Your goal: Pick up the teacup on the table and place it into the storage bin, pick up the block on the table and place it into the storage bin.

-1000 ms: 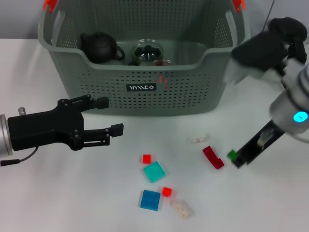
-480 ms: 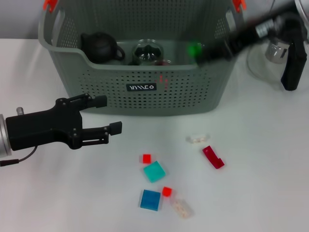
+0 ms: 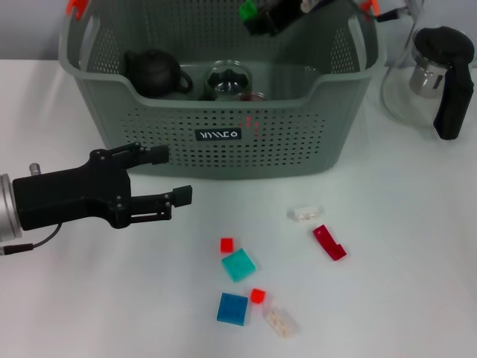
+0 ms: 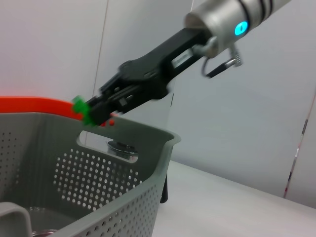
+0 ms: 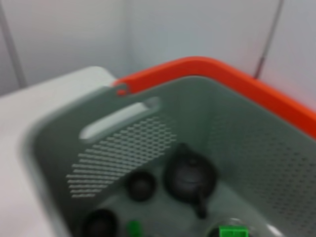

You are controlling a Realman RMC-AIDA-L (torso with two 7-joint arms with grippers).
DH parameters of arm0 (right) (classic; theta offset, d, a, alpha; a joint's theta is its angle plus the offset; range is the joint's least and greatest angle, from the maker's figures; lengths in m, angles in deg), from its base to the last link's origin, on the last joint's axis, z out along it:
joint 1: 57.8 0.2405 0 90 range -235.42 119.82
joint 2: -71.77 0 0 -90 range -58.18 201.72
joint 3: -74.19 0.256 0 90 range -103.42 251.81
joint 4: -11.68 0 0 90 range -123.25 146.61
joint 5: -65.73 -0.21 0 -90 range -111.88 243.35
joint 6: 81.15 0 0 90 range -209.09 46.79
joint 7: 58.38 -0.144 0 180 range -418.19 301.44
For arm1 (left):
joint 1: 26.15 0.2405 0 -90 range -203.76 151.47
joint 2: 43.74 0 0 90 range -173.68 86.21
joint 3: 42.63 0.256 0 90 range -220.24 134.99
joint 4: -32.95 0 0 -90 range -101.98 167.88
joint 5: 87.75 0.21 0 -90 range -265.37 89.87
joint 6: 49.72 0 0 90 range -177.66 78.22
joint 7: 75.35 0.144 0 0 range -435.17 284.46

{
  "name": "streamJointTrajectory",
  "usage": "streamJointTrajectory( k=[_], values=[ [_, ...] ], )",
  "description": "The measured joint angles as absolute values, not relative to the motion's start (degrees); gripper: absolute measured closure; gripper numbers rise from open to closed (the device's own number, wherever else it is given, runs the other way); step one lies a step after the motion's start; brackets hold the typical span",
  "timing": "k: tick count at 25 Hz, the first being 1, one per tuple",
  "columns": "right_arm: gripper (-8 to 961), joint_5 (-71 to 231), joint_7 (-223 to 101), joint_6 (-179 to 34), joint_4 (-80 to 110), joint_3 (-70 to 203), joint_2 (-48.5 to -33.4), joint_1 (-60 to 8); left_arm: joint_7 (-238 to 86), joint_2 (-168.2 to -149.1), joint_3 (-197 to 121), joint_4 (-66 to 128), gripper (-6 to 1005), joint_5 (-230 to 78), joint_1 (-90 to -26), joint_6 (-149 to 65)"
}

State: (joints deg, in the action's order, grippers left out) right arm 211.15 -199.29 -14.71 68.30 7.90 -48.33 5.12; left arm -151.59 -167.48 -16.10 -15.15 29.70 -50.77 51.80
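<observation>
One small green block (image 3: 247,10) is pinched in the clenched tips of the right gripper (image 3: 257,16), which hangs above the back of the large grey-green perforated plastic storage bin (image 3: 223,142). What the coming drop turns on is that the bin's open floor lies directly beneath the gripper: the right wrist view looks at a slant past the block (image 5: 232,231) into the bin's interior, so letting go should land it inside. The gripper's long black fingers reach in from the right side over the rim, as the left wrist view shows, with the block (image 4: 80,106) just above the orange-red handle edge (image 4: 34,103).

Below the right gripper sit a dark round teapot (image 3: 155,72) and a clear glass vessel (image 3: 227,80); whether the latter is the teacup I cannot say for sure.

The left gripper (image 3: 175,179) hovers in front of the bin, fingers spread and holding nothing. Near it on the white table (image 3: 417,261) lie loose blocks: teal (image 3: 238,265), blue (image 3: 232,308), small red ones (image 3: 226,245), a dark red piece (image 3: 329,242) and clear ones (image 3: 304,213).

Half a second ago the right gripper was over the bin's right front corner; a second ago it was down at the table beside the dark red piece. The left arm has barely shifted.
</observation>
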Motion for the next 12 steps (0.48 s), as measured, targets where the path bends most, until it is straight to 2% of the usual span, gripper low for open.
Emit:
streamJointTrajectory(
  k=[4, 9, 12],
  values=[
    [746, 212.0, -199.9, -19.7, 65.5, 6.9, -48.43, 5.8, -151.7, -167.48, -16.0, -15.1, 139, 29.6, -50.9, 51.8],
    [536, 211.9, -199.7, -21.9, 66.2, 6.9, -48.45, 5.3, -151.6, -167.56, -16.0, -14.9, 139, 29.6, -50.9, 51.8],
    [466, 211.7, -199.3, -21.6, 68.6, 6.8, -48.47, 4.1, -151.6, -167.58, -15.9, -14.9, 139, 29.6, -50.9, 51.8]
  ],
)
